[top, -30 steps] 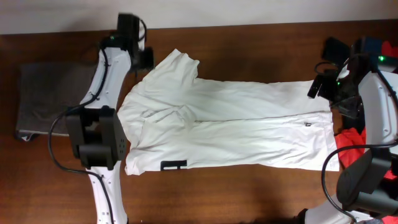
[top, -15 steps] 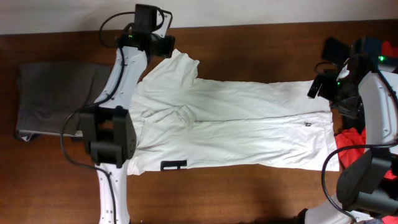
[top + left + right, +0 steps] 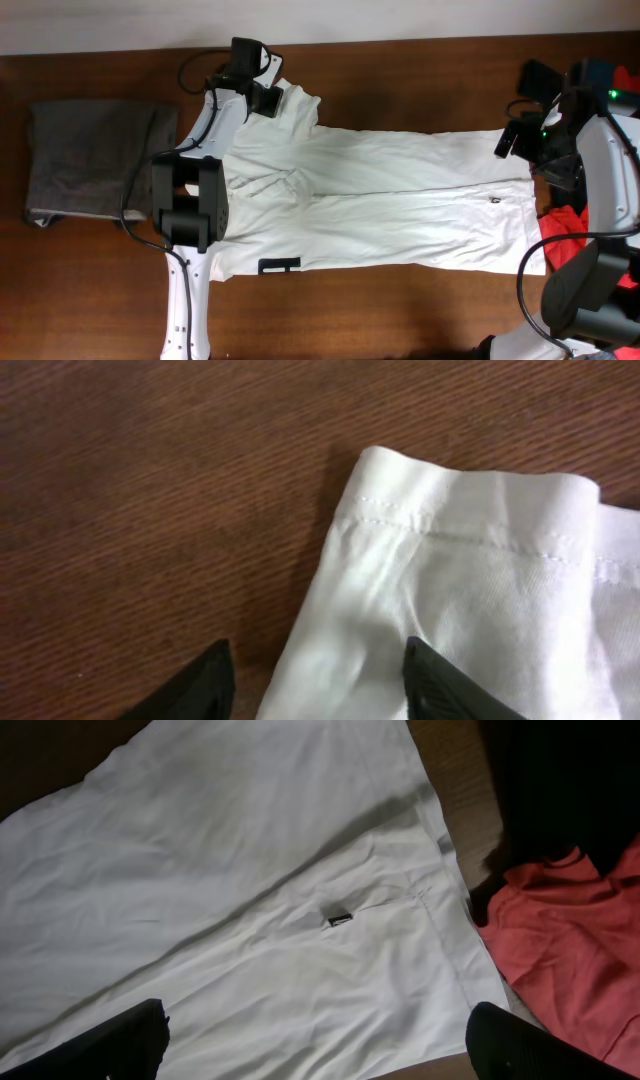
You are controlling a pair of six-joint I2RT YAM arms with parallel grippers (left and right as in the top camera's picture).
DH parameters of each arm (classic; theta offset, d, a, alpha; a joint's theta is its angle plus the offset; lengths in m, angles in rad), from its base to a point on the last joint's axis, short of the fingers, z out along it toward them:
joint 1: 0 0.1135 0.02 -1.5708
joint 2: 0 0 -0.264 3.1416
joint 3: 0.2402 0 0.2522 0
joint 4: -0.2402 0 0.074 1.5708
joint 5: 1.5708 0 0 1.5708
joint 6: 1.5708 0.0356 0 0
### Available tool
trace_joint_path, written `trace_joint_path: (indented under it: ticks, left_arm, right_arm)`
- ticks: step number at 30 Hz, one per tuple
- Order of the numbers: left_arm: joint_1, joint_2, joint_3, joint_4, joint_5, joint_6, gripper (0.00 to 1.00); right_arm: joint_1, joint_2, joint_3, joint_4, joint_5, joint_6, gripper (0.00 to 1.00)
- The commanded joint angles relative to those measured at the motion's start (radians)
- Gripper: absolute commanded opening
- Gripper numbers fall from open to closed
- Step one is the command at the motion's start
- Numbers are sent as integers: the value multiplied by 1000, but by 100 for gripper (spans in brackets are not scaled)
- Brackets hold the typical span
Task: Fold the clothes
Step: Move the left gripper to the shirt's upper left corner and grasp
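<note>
We see the white shirt point(image 3: 370, 200) spread flat across the table point(image 3: 400, 310). Only our left wrist view shows the stitched sleeve hem point(image 3: 470, 510), with the left gripper point(image 3: 315, 672) parted over it. Our right gripper point(image 3: 315, 1030) gapes wide near the black mark point(image 3: 339, 919).

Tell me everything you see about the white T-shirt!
The white T-shirt looks thin and soft. It lies spread flat on the brown wooden table, sleeves to the left in the overhead view, hem to the right. One short sleeve sticks out at the top left, its edge stitched. A tiny black mark sits near the hem, a black patch near the lower left edge. The open left gripper is at the sleeve's edge. A red cloth lies beside the hem corner.
</note>
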Motion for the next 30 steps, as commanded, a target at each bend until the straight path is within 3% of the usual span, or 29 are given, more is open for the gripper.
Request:
trace_joint_path:
  ticks: [1,10,17,20,25,30]
  left_arm:
    - [1,44,4,-12,0,17,48]
    - [2,64,4,-48,-15,16,29]
    - [37,64,4,-69,-41,-25,29]
    - [52,64,5,-64,-38,-36,40]
    - [59,63,8,-58,-38,-36,46]
    - [55,63,8,-26,-37,-36,45]
  right_arm:
    - [1,-13,12,0,2,4,99]
    - [1,-13,12,0,2,4,99]
    - [1,-13,12,0,2,4,99]
    - [1,-13,12,0,2,4,99]
    - [1,-13,12,0,2,4,99]
    - [1,-13,12,0,2,4,99]
